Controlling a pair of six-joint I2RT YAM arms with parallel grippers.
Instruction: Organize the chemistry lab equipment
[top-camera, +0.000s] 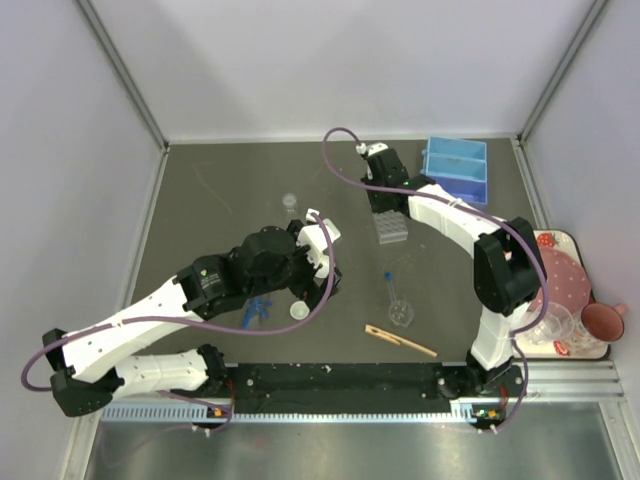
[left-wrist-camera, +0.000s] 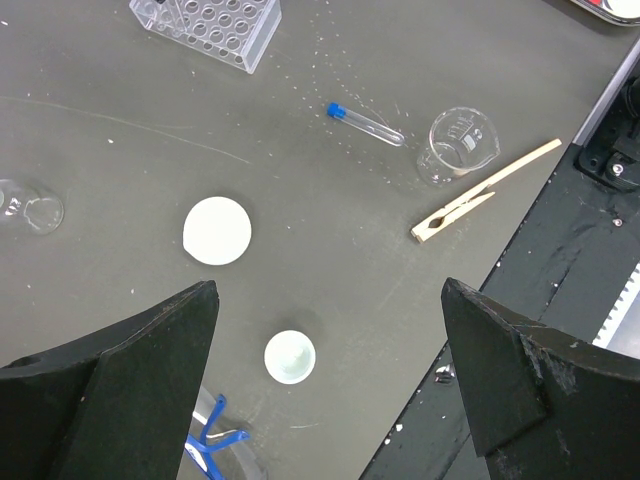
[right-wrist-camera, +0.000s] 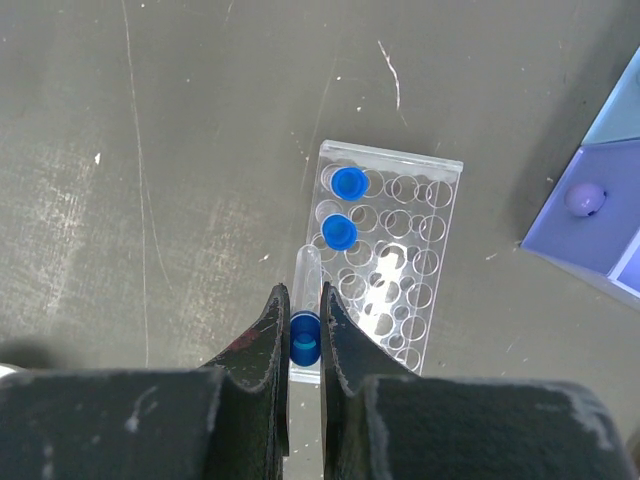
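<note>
The right gripper (right-wrist-camera: 303, 298) is clenched on a blue-capped tube (right-wrist-camera: 308, 262) over the clear rack (right-wrist-camera: 425, 195), which holds two capped tubes (right-wrist-camera: 347, 182). The left gripper (left-wrist-camera: 328, 300) hangs released above the worktop (left-wrist-camera: 100, 150), a small round dish (left-wrist-camera: 290, 357) below it.

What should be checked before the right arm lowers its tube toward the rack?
1. Right jaws shut on the held tube: ok.
2. Held tube's tip lined up with a free hole in the tube rack: cannot tell.
3. Rack has free holes beside the two seated tubes: ok.
4. Left jaws open and apart from the rack: ok.
5. Every tube collected: not ok, a loose tube lies on the table.
</note>
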